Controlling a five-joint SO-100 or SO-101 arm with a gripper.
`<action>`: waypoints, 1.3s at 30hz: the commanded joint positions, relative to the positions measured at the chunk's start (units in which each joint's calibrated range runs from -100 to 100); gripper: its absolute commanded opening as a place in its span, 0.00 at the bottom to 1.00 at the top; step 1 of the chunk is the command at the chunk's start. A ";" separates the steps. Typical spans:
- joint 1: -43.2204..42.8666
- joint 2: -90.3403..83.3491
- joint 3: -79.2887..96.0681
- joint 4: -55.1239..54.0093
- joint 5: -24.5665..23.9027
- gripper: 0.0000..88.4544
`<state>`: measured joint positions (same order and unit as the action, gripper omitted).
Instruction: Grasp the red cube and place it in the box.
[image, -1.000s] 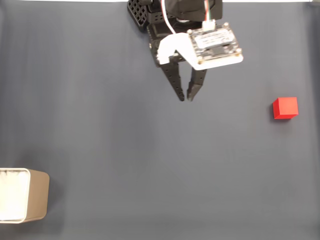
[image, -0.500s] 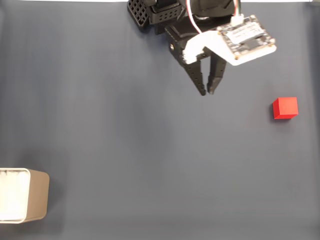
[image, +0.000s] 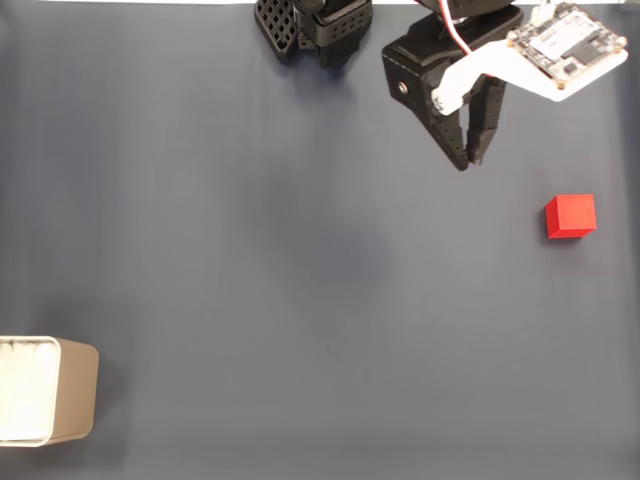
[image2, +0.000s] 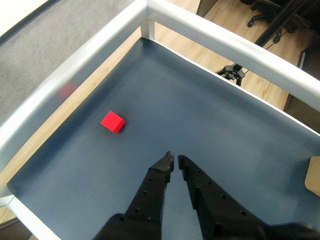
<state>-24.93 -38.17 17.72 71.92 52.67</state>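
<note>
The red cube rests on the dark blue mat at the right of the fixed view; the wrist view has the red cube left of and beyond the fingertips. My gripper hangs at the top right of the fixed view, up and to the left of the cube, apart from it. Its black fingers are nearly together with nothing between them, and the gripper points across bare mat. The tan box with a white interior stands at the bottom left corner, far from both; a sliver of the box shows at the wrist view's right edge.
The arm's black base sits at the top centre. A pale raised rail borders the mat in the wrist view, with wooden floor and chair legs beyond it.
The arm has swung to the right and slightly up over the two earlier frames, bringing the gripper closer to the red cube. The cube and the box have not moved.
</note>
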 joint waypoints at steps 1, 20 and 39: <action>-2.06 0.39 -0.20 -0.03 0.00 0.00; -14.42 3.51 -0.20 -1.92 -1.42 0.00; -16.98 10.09 2.35 -8.31 -2.15 0.29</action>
<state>-41.91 -28.01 20.16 65.63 51.11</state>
